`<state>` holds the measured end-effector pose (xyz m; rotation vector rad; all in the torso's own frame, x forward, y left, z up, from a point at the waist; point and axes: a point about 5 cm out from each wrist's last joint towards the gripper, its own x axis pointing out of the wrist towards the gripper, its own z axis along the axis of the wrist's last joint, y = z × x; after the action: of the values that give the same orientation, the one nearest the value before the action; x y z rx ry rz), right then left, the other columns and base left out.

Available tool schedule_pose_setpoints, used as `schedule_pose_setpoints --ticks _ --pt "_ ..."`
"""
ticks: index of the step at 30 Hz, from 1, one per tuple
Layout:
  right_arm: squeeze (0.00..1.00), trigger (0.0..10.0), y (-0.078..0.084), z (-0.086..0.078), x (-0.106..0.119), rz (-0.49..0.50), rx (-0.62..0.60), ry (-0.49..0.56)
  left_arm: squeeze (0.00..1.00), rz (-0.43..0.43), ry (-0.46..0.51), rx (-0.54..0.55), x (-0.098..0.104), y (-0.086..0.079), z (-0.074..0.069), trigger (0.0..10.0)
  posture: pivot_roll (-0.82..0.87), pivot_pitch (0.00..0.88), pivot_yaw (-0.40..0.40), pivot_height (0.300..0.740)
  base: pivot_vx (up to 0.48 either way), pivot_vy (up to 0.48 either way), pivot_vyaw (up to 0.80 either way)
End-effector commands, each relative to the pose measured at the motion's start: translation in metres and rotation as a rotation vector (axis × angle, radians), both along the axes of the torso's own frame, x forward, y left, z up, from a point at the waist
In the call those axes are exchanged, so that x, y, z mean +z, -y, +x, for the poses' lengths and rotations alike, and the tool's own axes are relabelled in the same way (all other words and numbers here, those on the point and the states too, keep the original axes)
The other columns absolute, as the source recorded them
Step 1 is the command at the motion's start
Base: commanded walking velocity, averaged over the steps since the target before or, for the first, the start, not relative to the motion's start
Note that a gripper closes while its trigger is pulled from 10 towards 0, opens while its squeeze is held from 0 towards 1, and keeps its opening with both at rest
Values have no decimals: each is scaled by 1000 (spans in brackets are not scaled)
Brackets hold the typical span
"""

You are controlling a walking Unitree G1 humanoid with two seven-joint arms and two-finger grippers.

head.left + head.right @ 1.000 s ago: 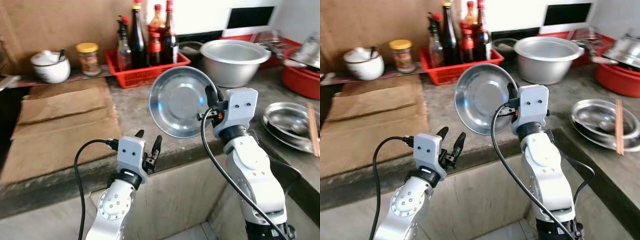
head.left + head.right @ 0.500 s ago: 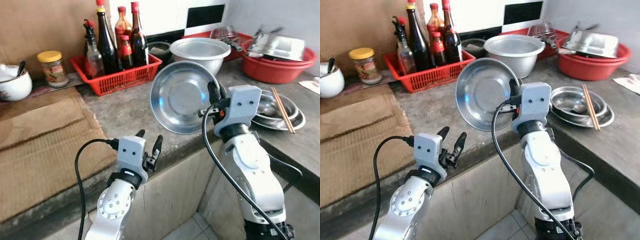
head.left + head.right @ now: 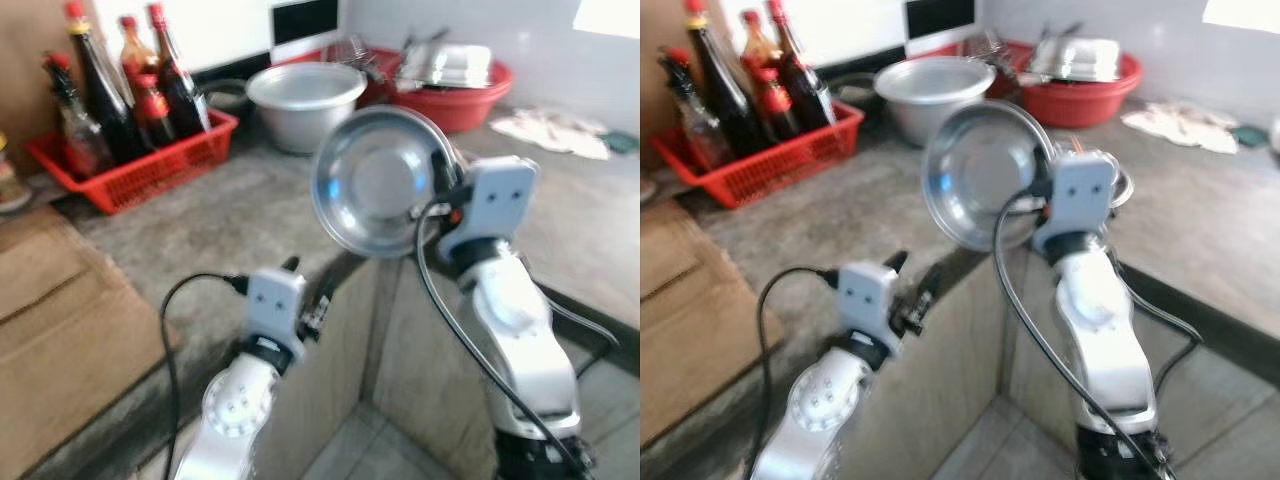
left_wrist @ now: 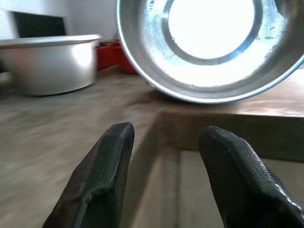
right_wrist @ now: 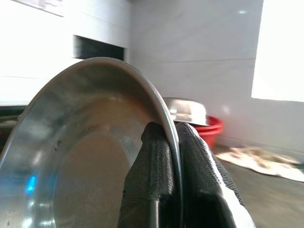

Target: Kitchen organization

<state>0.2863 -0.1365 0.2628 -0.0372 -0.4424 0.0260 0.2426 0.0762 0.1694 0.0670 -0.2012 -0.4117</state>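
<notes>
Fingers of your right gripper (image 5: 171,156) pinch the rim of a steel plate (image 3: 375,182), one on each side. You hold it up on its edge at the middle of the frame, over the counter (image 3: 240,215) corner. Your left gripper (image 4: 164,166) hangs low at the counter front with its fingers wide apart, holding nothing.

You look to be midway: the plate is picked up but not put down anywhere yet.

At the upper left, a red basket (image 3: 140,165) holds dark bottles (image 3: 85,75). At the top middle, a big steel bowl (image 3: 305,100) sits; you cannot see inside it. At the upper right, a red tub (image 3: 455,95) holds steel dishes (image 3: 450,65).
</notes>
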Motion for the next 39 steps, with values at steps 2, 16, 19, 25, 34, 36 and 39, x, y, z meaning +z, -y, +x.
schedule_pose_setpoints --ticks 2,16,19,25,34,36,39 --pt "0 0 -4 -4 13 6 14 65 0 -23 -8 20 0 -2 1 10000 71 54 -2 740 0 0 -750" --pt "0 0 -3 -4 19 19 -1 88 0 -6 5 37 1 -5 2 10000 70 58 -4 740 0 -35 -747" --pt "0 0 -2 -4 19 18 -2 88 0 -2 4 39 0 -5 2 10000 69 58 -5 740 160 -416 -750" --pt "0 0 -2 -3 19 18 -3 83 0 -12 -23 60 -3 -6 4 10000 73 55 -9 740 0 -217 -747" --pt "0 10000 -2 1 11 -19 -24 44 0 5 -2 41 -2 -5 2 10000 73 45 -10 740 68 -82 -350" --pt "0 10000 -2 2 8 -23 -25 22 0 4 -3 41 -2 -5 2 10000 74 45 -11 740 304 -368 0" --pt "0 10000 0 3 0 -19 -21 -12 0 8 -3 38 -2 -5 2 10000 73 43 -10 740 303 -369 0"
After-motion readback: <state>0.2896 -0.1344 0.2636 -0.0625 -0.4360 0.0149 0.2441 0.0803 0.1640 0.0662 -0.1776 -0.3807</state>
